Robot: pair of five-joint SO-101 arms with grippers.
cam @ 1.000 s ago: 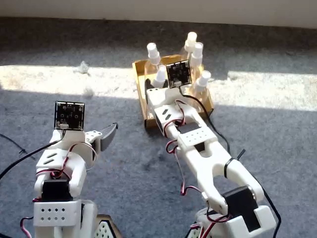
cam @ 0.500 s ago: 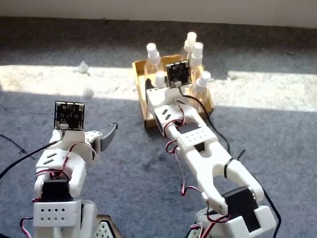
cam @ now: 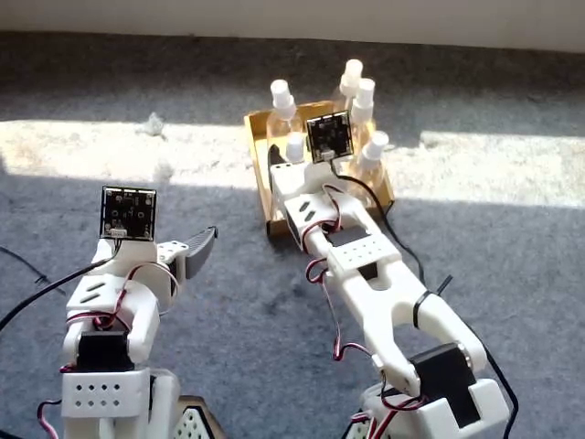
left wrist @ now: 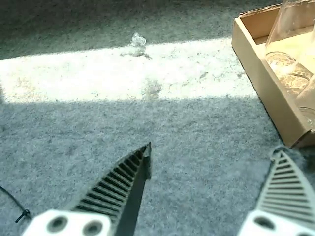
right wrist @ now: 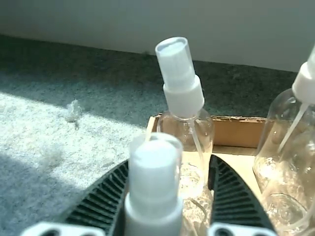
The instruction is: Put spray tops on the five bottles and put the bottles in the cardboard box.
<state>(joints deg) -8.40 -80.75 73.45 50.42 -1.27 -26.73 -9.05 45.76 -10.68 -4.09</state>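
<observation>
The cardboard box [cam: 259,165] lies on the grey carpet with several clear bottles standing in it, each with a white spray top [cam: 281,94]. My right gripper [cam: 291,165] is inside the box, opening around one capped bottle [cam: 295,146] standing upright at the box's near left corner. In the right wrist view this bottle [right wrist: 153,191] sits between the black fingers [right wrist: 106,196], with another capped bottle [right wrist: 184,113] just behind and the box wall [right wrist: 236,130] beyond. My left gripper [cam: 196,245] hovers open over bare carpet to the left of the box, [left wrist: 213,151] holding nothing.
Two lint tufts [cam: 151,123] lie on the sunlit strip of carpet left of the box, the farther tuft [left wrist: 137,44] also ahead of my left gripper. The box's corner [left wrist: 261,83] is close to my left gripper. A pale wall runs behind.
The bottle in my right gripper has sunk lower into the box. The left arm has stayed still.
</observation>
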